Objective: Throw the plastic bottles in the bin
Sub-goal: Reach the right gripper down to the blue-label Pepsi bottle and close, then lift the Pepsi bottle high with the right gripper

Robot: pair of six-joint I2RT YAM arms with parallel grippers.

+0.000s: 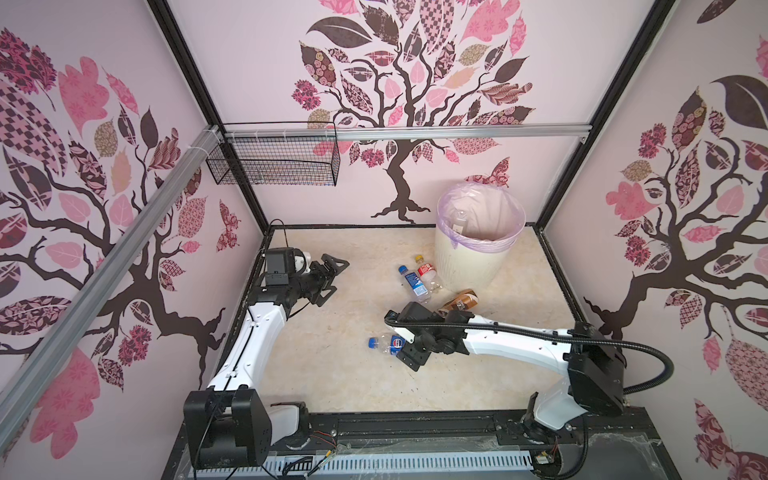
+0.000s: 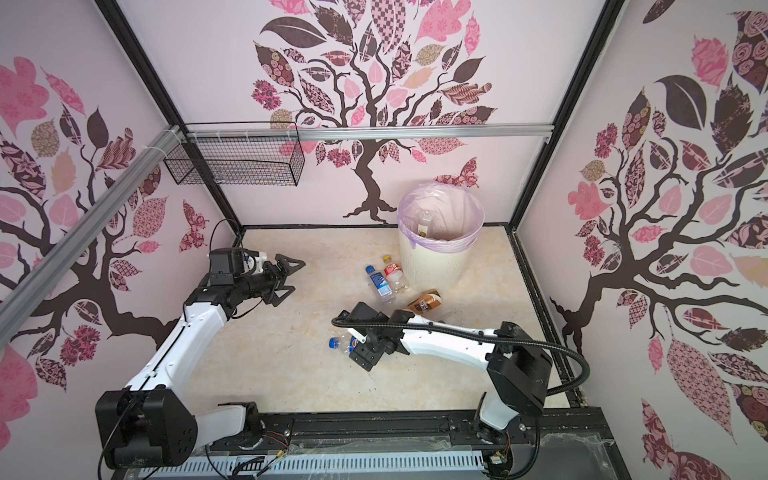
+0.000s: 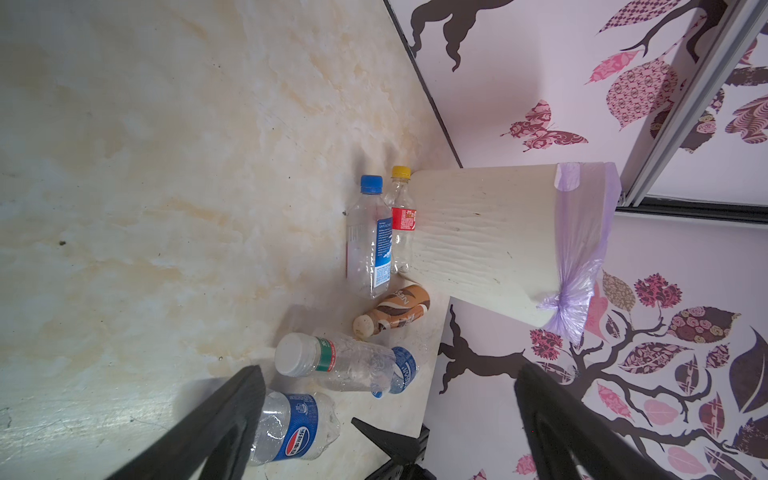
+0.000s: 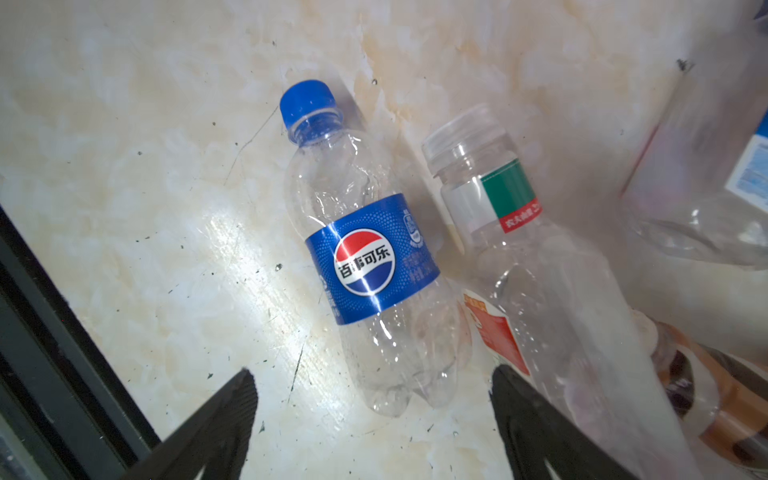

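- Right claw (image 4: 372, 376): low over the counter (image 1: 324, 374), jaws apart, one fingertip on either side of the base of the Pepsi bottle (image 4: 370, 257). No finger visibly presses on that bottle.
- Pepsi bottle: clear and crumpled, with a blue cap and blue label. It lies on its side on the counter toward the front centre and is partly covered in both top views.
- White-capped clear bottle (image 4: 515, 249): green and red label, lying just beside the Pepsi bottle. One finger of the right claw stands at its flank; contact cannot be told.
- Left claw (image 1: 340, 276): held above the counter at the rear left, jaws wide, nothing between them, well apart from every bottle.
- Bin (image 1: 469, 270): upright at the rear right of the counter, with the lilac liner (image 1: 482, 245) folded over its rim. One clear bottle (image 1: 457, 218) lies inside, leaning on the liner.
- Blue-capped water bottle (image 1: 413, 282) and yellow-capped bottle (image 1: 428, 272) with a red label: side by side on the counter at the foot of the bin, the yellow-capped one nearest its wall.
- Brown bottle (image 1: 459, 301): on its side near the bin's base.
- Blue-labelled bottle (image 3: 403, 370): behind the white-capped clear bottle, mostly hidden.
- Black wire basket (image 1: 274, 162): hung from the rail (image 1: 415, 133) at the rear left; its contents cannot be made out.
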